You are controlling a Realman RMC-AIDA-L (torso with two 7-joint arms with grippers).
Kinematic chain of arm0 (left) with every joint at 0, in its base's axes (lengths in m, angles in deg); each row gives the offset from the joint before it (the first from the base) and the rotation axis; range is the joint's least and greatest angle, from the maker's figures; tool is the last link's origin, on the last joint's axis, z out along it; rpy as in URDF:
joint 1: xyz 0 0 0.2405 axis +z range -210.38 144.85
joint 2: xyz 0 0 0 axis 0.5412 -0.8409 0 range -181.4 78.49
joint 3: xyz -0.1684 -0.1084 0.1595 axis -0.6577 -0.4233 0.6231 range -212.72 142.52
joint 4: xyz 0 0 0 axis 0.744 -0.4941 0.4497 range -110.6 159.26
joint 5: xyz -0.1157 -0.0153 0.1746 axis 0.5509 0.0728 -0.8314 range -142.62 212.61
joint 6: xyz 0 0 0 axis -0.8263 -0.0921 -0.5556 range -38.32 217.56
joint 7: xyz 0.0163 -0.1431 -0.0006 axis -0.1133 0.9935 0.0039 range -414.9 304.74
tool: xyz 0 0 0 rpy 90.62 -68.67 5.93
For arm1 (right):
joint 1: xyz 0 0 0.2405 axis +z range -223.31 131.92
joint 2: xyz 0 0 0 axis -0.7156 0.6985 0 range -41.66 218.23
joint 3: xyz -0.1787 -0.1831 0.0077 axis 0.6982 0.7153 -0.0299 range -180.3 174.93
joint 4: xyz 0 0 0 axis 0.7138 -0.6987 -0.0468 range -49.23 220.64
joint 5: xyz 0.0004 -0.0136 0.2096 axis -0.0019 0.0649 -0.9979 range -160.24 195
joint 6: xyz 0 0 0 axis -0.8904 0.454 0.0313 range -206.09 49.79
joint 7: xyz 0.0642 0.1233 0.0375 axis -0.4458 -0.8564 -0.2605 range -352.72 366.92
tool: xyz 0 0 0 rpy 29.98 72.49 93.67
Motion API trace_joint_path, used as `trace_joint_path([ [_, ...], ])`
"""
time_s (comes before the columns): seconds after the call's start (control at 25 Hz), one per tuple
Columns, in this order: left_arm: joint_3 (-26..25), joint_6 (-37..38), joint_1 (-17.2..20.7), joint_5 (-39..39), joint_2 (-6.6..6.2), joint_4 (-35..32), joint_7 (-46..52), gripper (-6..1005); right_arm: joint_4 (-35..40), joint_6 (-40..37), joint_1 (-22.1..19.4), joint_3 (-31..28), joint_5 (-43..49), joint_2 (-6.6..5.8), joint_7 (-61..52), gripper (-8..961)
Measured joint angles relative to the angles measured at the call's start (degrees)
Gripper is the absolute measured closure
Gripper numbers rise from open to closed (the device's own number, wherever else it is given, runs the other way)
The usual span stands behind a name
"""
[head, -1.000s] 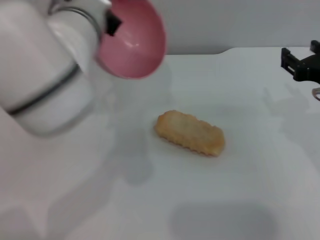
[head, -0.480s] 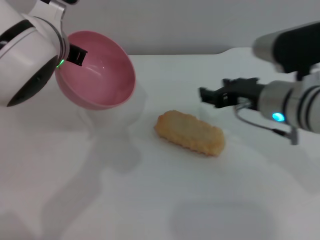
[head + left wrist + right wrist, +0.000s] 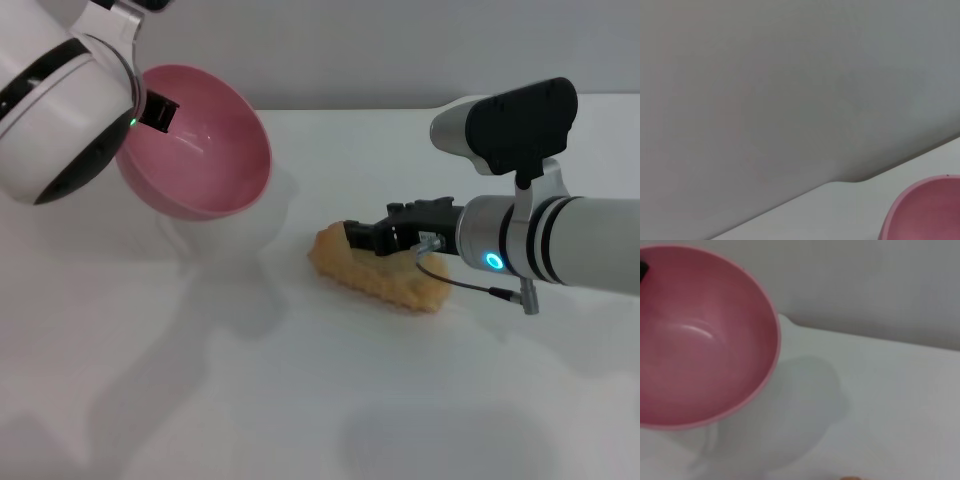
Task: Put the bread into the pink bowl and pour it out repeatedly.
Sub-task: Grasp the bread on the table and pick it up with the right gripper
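The pink bowl (image 3: pixel 205 150) hangs tilted above the table at the far left, its mouth facing the middle, and it holds nothing. My left gripper (image 3: pixel 158 112) is shut on its rim. The bread (image 3: pixel 395 282) lies flat on the white table (image 3: pixel 300 390) near the centre, tan and ridged along its edge. My right gripper (image 3: pixel 368 236) reaches in from the right, low over the loaf's far side with its fingers open at the loaf's top. The right wrist view shows the bowl (image 3: pixel 700 340) from inside; the left wrist view shows only an edge of the bowl (image 3: pixel 930 210).
A grey wall (image 3: pixel 400 50) runs behind the table's far edge. The right forearm (image 3: pixel 560 245) stretches over the table's right side, with a thin cable looping beneath it. Bare tabletop lies in front of the loaf.
My right arm has swept in from the right edge and come down onto the bread. My left arm has lowered the bowl and swung it further left, turning its mouth more upward.
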Motion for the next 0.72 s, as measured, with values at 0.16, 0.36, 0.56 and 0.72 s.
trace_joint_path([
  [0.16,-0.02,0.24,-0.21,0.06,0.08,0.33,0.01,952,-0.84,0.22,-0.28,0.06,-0.79,-0.02,-0.01,351],
  [0.36,-0.02,0.47,-0.30,0.14,0.08,0.36,-0.10,952,-3.32,0.05,0.07,0.17,-1.25,-0.01,-0.01,357],
  [0.56,-0.02,0.91,-0.48,0.23,0.08,0.45,-0.35,952,-4.75,-0.59,0.75,0.62,-1.93,0.04,-0.01,363],
  [0.72,-0.02,1.10,-0.50,0.28,0.09,0.46,-0.49,952,-6.58,-1.09,1.88,0.91,-2.33,0.06,-0.01,368],
])
